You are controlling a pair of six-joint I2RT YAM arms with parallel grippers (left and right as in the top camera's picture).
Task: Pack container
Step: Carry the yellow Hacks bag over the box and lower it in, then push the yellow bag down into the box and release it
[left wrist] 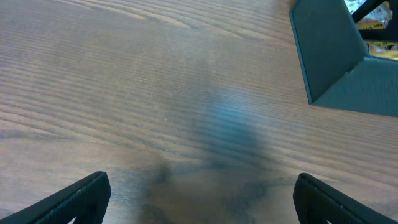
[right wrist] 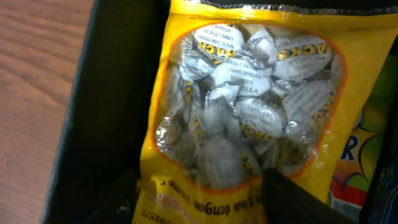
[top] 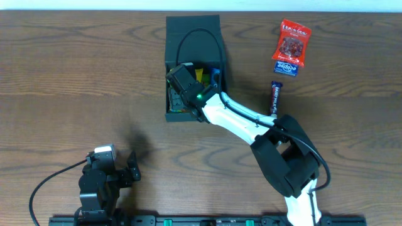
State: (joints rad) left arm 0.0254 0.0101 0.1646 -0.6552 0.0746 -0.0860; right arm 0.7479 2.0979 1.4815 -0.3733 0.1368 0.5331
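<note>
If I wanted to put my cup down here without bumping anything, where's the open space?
The widest bare stretch of table lies left of the container, reaching down to the left gripper. Another free patch is right of the right arm, below the dark bar. Crowded: inside the container, where the right gripper hangs, and around the red snack bag.

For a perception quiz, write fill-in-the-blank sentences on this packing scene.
1. The right gripper hovers over a ____ bag of sweets in the container.
2. On the table, the ____ pouch lies farthest from the robot.
3. The left gripper is ____, holding nothing.

Missing words: yellow; red; open.
</note>
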